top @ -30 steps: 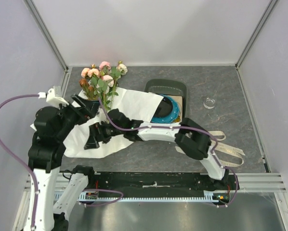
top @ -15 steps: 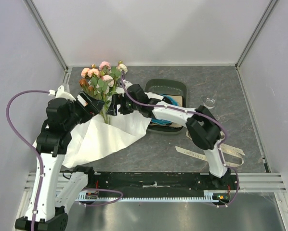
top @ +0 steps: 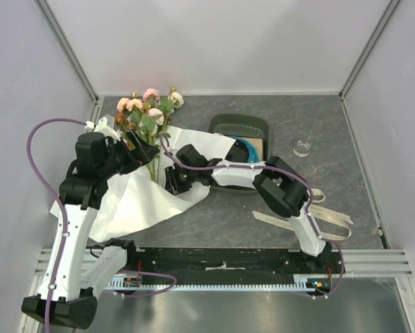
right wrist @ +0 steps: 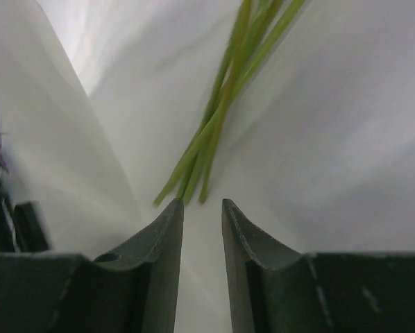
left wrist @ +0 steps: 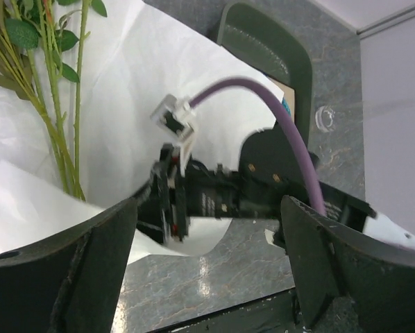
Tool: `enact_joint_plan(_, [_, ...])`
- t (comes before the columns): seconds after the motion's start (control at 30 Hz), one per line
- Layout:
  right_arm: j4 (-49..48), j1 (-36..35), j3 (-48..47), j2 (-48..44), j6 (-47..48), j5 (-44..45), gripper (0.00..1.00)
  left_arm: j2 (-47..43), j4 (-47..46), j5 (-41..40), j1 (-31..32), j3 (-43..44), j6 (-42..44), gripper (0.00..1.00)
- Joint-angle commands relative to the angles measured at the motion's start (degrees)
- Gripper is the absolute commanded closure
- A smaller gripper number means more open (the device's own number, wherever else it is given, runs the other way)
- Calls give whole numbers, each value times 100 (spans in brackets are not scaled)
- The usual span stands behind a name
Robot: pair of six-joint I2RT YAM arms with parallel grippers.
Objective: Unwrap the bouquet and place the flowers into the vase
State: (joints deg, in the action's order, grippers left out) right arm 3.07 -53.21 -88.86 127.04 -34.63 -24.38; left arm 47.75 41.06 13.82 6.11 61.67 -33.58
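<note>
The right arm [top: 263, 182] lies across mid-table to the white paper wrap [top: 141, 205], barring the front approach to the dark green tray [top: 239, 123]. The vase [top: 302, 148] stands apart on bare grey table [top: 332, 118], open on all sides. Ribbon [top: 329, 220] litters the near right corner. The left gripper [left wrist: 209, 208], jaws wide, hangs to the left of the right gripper; stems [left wrist: 58, 139] crowd its left side.

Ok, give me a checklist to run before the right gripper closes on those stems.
1. Wrap opened out under the stems: ok.
2. Ribbon untied, lying apart at the right: ok.
3. Stem ends inside the right gripper: not ok; they lie just beyond its fingertips, jaws narrowly apart.
4. Left gripper open and empty: ok.
5. Vase upright, empty: ok.
6. Paper kept out of the right grip: cannot tell.
</note>
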Motion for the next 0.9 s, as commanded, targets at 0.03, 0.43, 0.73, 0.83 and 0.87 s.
enact_joint_plan(0.03, [-817, -224, 878, -1032, 264, -865, 64, 182, -230, 401, -22, 214, 352, 10])
enact_joint_plan(0.43, [-1019, -488, 2487, -1973, 554, -568, 41, 226, -230, 683, -31, -241, 362, 16])
enact_joint_plan(0.73, [-1001, -436, 2954, -2693, 545, -95, 24, -704, -652, 1263, -31, -2429, -1009, 62])
enact_joint_plan(0.83, [-967, -112, 2455, -2685, 170, 728, 21, -1074, -520, 1035, -31, -2677, -1317, 60])
enact_joint_plan(0.87, [-949, -6, 2278, -2485, 37, 890, 19, -1118, -468, 878, -31, -2669, -1404, 59])
